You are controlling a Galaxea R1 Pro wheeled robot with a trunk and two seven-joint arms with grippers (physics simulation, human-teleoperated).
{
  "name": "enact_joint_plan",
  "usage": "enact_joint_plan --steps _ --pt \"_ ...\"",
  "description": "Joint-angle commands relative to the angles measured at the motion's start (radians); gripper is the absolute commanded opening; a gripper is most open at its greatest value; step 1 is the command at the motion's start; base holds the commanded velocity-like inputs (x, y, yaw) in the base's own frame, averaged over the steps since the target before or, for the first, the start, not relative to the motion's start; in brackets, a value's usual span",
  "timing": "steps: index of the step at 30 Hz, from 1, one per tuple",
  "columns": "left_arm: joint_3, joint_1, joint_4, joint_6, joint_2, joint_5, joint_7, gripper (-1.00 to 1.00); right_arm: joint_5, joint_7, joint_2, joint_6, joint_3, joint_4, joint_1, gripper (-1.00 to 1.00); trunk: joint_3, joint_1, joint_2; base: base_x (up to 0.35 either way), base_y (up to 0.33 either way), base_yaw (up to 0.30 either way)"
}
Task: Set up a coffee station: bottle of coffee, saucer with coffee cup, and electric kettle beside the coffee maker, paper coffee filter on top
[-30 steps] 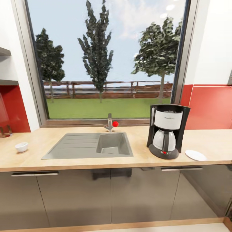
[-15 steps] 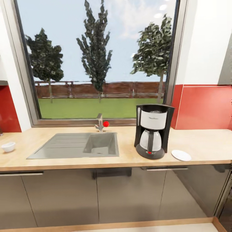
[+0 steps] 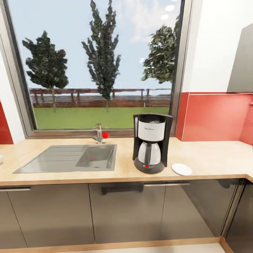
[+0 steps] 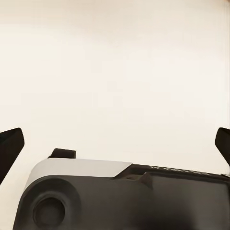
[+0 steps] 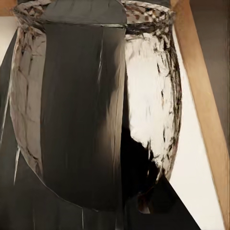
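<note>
Head view: the coffee maker [image 3: 150, 142] stands on the counter [image 3: 211, 156] right of the sink [image 3: 70, 159], the saucer [image 3: 182, 169] just right of it. The left end effector [image 4: 115, 153] is spread wide, empty; the right end effector's state I cannot tell.

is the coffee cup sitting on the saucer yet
No, in the head view the saucer lies bare on the countertop beside the coffee maker, with no cup on it.

Left gripper [image 4: 115, 148]: two black fingertips [image 4: 10, 146], matte, blunt-ended, at either side of the wrist housing [image 4: 76, 191]; housing two-tone, pale grey rounded cap over a dark charcoal body; round recessed socket in the dark part below the cap; small black tab above the cap.
</note>
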Motion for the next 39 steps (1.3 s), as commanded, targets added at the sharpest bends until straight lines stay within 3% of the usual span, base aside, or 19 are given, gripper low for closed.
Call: enact_joint_plan --steps 1,17,24,39 --pt "-0.008 0.000 -0.001 -0.002 0.000 0.011 -0.003 1.00 -0.004 0.000 0.000 -0.007 -0.001 0.003 -0.001 -1.00 -0.001 0.000 -0.001 0.000 -0.335 0.000" --pt "-0.007 0.000 -0.001 -0.003 0.001 0.011 -0.003 1.00 -0.004 0.000 0.000 -0.007 -0.001 0.003 -0.001 -1.00 -0.001 0.000 -0.001 0.000 -0.298 0.000" --pt "-0.002 0.000 -0.001 0.002 0.002 0.035 -0.003 1.00 -0.003 0.000 0.001 -0.007 -0.001 0.003 -0.001 -1.00 0.021 -0.027 0.048 0.000 -0.023 0.000" --pt "-0.002 0.000 -0.001 -0.001 0.002 0.039 -0.002 1.00 -0.003 0.000 0.002 -0.007 -0.001 0.003 -0.001 -1.00 0.068 -0.084 0.153 0.000 0.000 0.000"
